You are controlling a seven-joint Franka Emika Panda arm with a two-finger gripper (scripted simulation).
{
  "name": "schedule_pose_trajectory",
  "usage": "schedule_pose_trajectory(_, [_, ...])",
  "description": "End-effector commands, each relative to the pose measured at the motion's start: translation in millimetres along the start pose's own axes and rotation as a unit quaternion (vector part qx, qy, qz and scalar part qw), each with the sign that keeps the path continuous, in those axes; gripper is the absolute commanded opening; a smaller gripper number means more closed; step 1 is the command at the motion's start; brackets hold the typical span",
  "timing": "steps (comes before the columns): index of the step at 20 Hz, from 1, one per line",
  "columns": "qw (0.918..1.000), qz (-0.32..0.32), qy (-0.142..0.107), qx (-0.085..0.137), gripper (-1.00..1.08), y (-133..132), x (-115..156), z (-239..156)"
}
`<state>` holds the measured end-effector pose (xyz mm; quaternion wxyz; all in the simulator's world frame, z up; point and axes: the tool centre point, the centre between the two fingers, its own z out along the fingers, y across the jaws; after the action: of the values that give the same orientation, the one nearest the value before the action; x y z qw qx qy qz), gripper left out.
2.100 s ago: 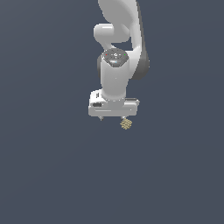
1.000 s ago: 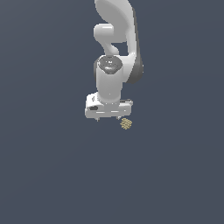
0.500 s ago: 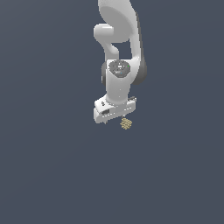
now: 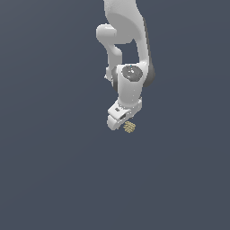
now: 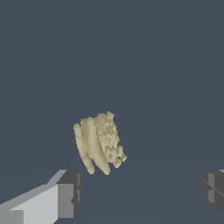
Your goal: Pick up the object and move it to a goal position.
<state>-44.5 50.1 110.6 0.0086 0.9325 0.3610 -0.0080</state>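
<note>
The object [image 4: 129, 127] is a tiny tan-yellow lump with a ridged, bumpy surface, lying on the dark grey floor just below the white hand. In the wrist view the object [image 5: 98, 143] shows as a few long ridges with a crumbly part beside them. My gripper [image 5: 139, 192] is open, its two dark-tipped fingers [image 5: 66, 194] spread wide with nothing between them. The object sits ahead of the fingertips, nearer one finger, and touches neither. In the exterior view the hand [image 4: 120, 116] hides the fingers.
The white arm [image 4: 128, 49] comes down from the top of the exterior view. Plain dark grey floor [image 4: 54, 170] lies all around.
The hand has turned about its wrist and shifted slightly toward the exterior view's right, ending close over the object. The object has stayed in place.
</note>
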Motion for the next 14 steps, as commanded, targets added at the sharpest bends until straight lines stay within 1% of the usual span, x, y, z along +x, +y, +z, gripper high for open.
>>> schedule_pose_trajectory(1, [0.9992, -0.039, 0.003, 0.001, 1.00, -10, 3, 5])
schedule_pose_trajectory(7, [0.9942, -0.107, 0.008, 0.003, 1.00, -27, 7, 12])
schedule_pose_trajectory(14, [0.9891, -0.147, 0.011, 0.003, 1.00, -37, 9, 17])
